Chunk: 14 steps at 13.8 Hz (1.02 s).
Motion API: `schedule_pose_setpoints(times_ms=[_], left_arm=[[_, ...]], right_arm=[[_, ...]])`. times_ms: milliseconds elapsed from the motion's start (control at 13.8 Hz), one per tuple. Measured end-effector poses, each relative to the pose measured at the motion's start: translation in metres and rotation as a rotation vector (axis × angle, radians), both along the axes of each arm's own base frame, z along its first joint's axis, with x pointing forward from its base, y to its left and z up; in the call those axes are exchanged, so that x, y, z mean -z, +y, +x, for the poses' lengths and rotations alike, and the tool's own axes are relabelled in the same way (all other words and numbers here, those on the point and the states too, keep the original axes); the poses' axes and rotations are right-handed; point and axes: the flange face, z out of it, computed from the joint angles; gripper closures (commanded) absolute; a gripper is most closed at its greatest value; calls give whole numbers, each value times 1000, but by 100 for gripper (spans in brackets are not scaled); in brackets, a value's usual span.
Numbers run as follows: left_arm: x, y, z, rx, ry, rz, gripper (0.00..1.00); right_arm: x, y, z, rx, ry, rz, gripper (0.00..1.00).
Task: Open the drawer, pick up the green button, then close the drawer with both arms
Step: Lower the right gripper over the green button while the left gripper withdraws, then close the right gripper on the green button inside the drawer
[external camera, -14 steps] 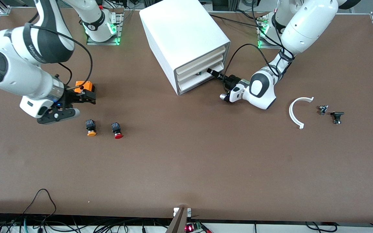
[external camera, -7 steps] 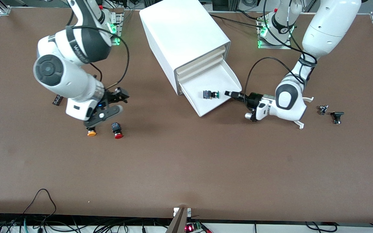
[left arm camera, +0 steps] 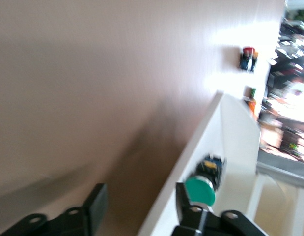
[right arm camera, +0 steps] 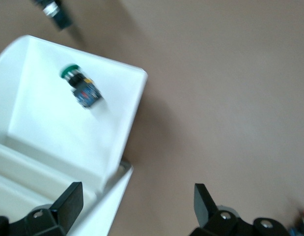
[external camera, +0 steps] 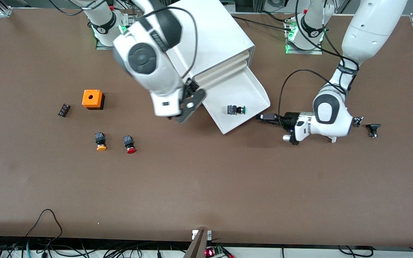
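The lowest drawer (external camera: 244, 87) of the white cabinet (external camera: 199, 32) stands pulled out. The green-capped button (external camera: 236, 110) lies on its side in the tray. My left gripper (external camera: 263, 117) is open and empty, low over the table just off the drawer's sloped front. In the left wrist view (left arm camera: 139, 206) the drawer's front wall (left arm camera: 230, 137) and the button (left arm camera: 203, 184) are close by one finger. My right gripper (external camera: 191, 104) is open and empty over the cabinet's corner beside the drawer. The right wrist view (right arm camera: 137, 201) shows the button (right arm camera: 79, 88) in the tray (right arm camera: 43, 123).
Toward the right arm's end lie an orange box (external camera: 92, 99), an orange-capped button (external camera: 100, 141), a red-capped button (external camera: 129, 144) and a small black piece (external camera: 63, 110). Toward the left arm's end lie small dark parts (external camera: 373, 129), and a white curved piece (external camera: 332, 138) is mostly hidden under the left arm.
The left gripper pulled the drawer out, then let go and drew back from its front. The right arm swung from the orange box over to the cabinet beside the drawer.
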Motion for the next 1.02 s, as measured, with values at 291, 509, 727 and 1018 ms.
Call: schedule_pose_setpoints(times_ms=[291, 509, 727, 1018], left_arm=[[-143, 91, 25, -14, -269, 156, 0], [-250, 116, 2, 173, -388, 416, 0], [-353, 126, -28, 215, -319, 677, 0], [-408, 109, -35, 156, -244, 918, 0]], right_arm=[[36, 70, -26, -110, -47, 51, 0], [69, 104, -45, -202, -115, 53, 0], [99, 112, -50, -305, -118, 42, 0], [137, 114, -52, -393, -127, -12, 0]])
